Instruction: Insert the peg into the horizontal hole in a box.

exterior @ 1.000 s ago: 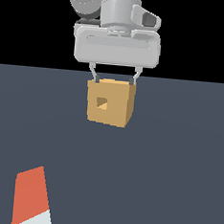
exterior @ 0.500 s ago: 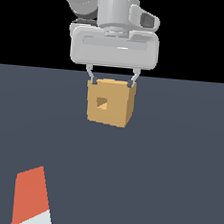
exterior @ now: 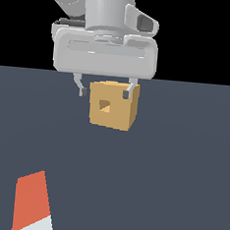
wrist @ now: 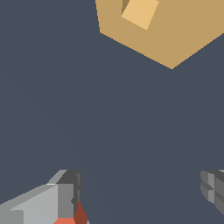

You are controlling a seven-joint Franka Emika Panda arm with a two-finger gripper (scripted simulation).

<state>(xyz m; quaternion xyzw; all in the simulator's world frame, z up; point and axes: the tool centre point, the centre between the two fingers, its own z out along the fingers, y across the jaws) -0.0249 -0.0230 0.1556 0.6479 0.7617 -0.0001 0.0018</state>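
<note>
The box (exterior: 113, 107) is a tan cube on the dark floor, with its small square hole (exterior: 104, 105) on the face toward the exterior camera. My gripper (exterior: 104, 93) hangs in front of it, on the exterior camera's side, open and holding nothing. In the exterior view only its right fingertip overlaps the box's upper edge. The peg (exterior: 32, 203) lies at the exterior view's lower left, orange-red with a pale grey-white end at the frame's edge. The wrist view shows the box (wrist: 175, 30) and its hole (wrist: 138, 12). It also shows my spread gripper (wrist: 140, 192) and a sliver of the peg (wrist: 70, 220) beside one finger.
A flat dark grey-blue floor (exterior: 180, 182) lies all around the box and the peg. Beyond its far edge the background is black. No other objects show.
The gripper has drifted slightly lower and toward the exterior view's left, still open. The box and the peg have not moved.
</note>
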